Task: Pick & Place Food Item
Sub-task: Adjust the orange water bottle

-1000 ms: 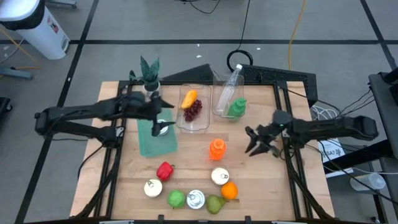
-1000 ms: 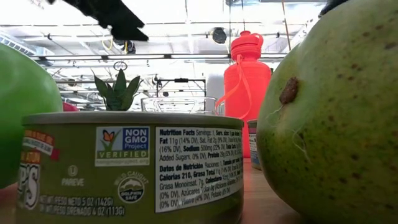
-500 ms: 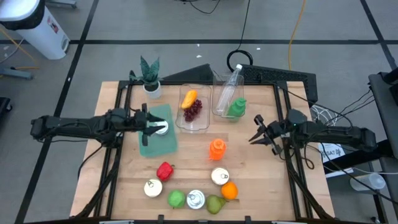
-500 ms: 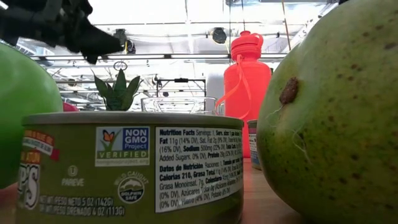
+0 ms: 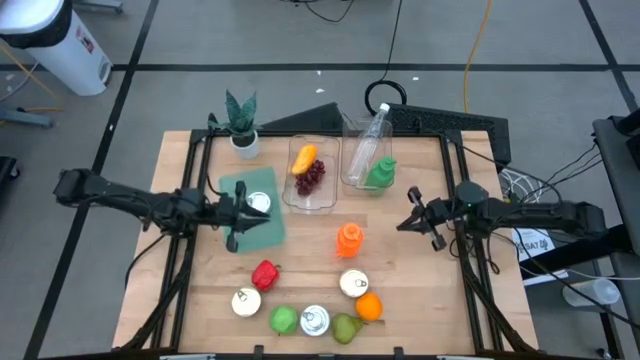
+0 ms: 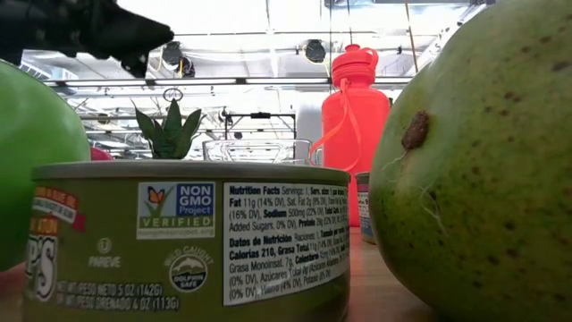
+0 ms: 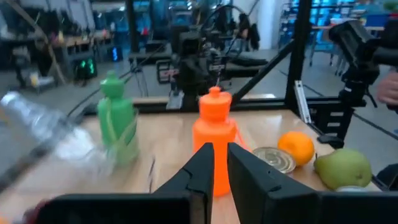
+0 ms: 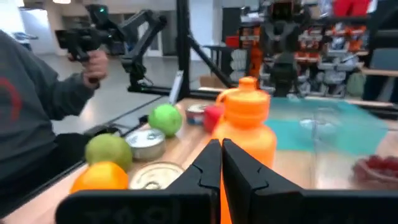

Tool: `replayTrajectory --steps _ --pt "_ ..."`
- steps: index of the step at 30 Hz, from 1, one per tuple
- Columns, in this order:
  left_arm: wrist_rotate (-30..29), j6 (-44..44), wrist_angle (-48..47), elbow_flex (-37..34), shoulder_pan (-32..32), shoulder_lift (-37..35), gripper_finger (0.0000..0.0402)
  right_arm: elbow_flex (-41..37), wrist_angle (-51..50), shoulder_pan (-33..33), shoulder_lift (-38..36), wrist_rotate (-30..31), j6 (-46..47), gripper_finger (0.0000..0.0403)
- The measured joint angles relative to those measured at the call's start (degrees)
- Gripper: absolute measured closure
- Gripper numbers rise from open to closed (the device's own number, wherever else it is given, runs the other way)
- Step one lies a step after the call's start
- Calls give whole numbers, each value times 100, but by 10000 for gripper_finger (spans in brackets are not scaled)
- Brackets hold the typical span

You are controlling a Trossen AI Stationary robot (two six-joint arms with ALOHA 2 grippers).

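Note:
A silver-topped can (image 5: 259, 203) stands on the teal mat (image 5: 262, 232). My left gripper (image 5: 240, 214) hovers level at the mat's left side, shut and with nothing in it (image 7: 219, 168). My right gripper (image 5: 408, 222) hangs level near the table's right side, also shut and with nothing in it (image 8: 221, 163), pointing at the orange bottle (image 5: 348, 238). Along the near edge lie a red pepper (image 5: 265, 273), a green apple (image 5: 284, 319), a pear (image 5: 346, 327), an orange (image 5: 369, 307) and more cans (image 5: 315, 320).
A clear tub (image 5: 310, 195) with grapes and a yellow fruit stands at the far middle, beside a green bottle (image 5: 381, 172) and a clear bottle (image 5: 370, 140). A potted plant (image 5: 240, 120) stands far left. A person's sleeve (image 8: 37, 112) shows beyond the table.
My left gripper has drawn back from over the can toward the table's near edge and sunk, levelling out and shutting its fingers; the can stays on the mat. My right gripper has shut, rolled and moved a little toward the far edge.

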Motion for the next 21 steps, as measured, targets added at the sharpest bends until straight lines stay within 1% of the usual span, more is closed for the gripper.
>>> replayTrajectory --steps 2,5,8,10,12,15,18,21 --pt "-33 151 458 0 -124 260 351 142 -52 231 108 194 -3 402" --pt "-38 152 910 4 -226 592 351 316 -91 802 351 450 -98 402" --pt "-40 82 1109 28 -227 795 350 556 10 1498 747 1208 -286 402" --pt "-39 22 1093 72 -227 865 350 658 -33 1928 1091 1824 -380 402" --pt "-35 4 1090 98 -227 922 350 719 50 2302 1470 2276 -372 402" --pt "-33 3 1054 107 -227 981 350 739 749 2791 2086 2712 -22 402" --pt "-36 4 1049 107 -215 987 350 734 1262 3201 2734 2976 187 402" --pt "-38 5 1044 107 -212 988 350 734 1845 3477 3337 3218 379 402"
